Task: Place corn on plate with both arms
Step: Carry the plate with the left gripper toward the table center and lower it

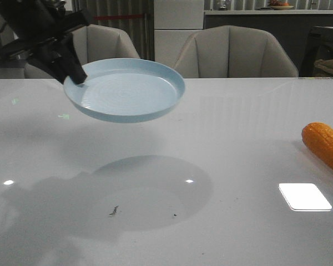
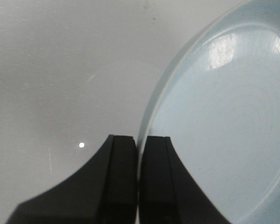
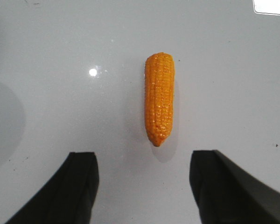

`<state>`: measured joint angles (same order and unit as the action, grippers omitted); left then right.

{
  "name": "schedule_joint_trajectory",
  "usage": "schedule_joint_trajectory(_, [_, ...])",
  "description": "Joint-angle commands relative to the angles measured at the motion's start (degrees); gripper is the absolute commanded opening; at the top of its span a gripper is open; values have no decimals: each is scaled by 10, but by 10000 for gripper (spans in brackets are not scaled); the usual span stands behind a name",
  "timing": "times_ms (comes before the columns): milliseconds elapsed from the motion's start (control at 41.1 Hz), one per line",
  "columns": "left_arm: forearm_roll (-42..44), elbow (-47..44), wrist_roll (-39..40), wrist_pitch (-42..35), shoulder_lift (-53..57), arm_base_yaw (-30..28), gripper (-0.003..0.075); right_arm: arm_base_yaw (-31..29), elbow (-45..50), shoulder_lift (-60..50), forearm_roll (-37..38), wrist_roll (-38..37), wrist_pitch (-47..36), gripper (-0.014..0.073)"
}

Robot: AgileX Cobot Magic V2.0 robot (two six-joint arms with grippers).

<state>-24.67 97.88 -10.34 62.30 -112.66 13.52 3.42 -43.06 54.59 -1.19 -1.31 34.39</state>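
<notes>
My left gripper [image 1: 75, 77] is shut on the left rim of the pale blue plate [image 1: 127, 91] and holds it in the air above the table, tilted a little. In the left wrist view the two fingers [image 2: 123, 177] pinch the plate's rim [image 2: 147, 126]. The orange corn [image 1: 324, 145] lies on the table at the right edge of the front view. In the right wrist view the corn [image 3: 159, 105] lies beyond my open right gripper [image 3: 142, 161], its pointed tip toward the fingers, untouched. The right arm does not show in the front view.
The white table [image 1: 222, 138] carries the plate's shadow [image 1: 150, 191] and a bright light reflection [image 1: 305, 197]. Two pale chairs [image 1: 236, 52] stand behind the far edge. Small dark specks [image 1: 114, 210] lie near the front.
</notes>
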Motion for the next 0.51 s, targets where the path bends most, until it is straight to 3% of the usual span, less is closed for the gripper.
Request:
schedule_joint_trajectory(0, [-24, 20, -2, -14, 21, 25, 96, -3, -20, -6, 2, -1, -34, 530])
schedule_joint_trajectory(487, [-15, 20, -2, 20, -71, 57, 96, -3, -20, -6, 2, -1, -14, 530])
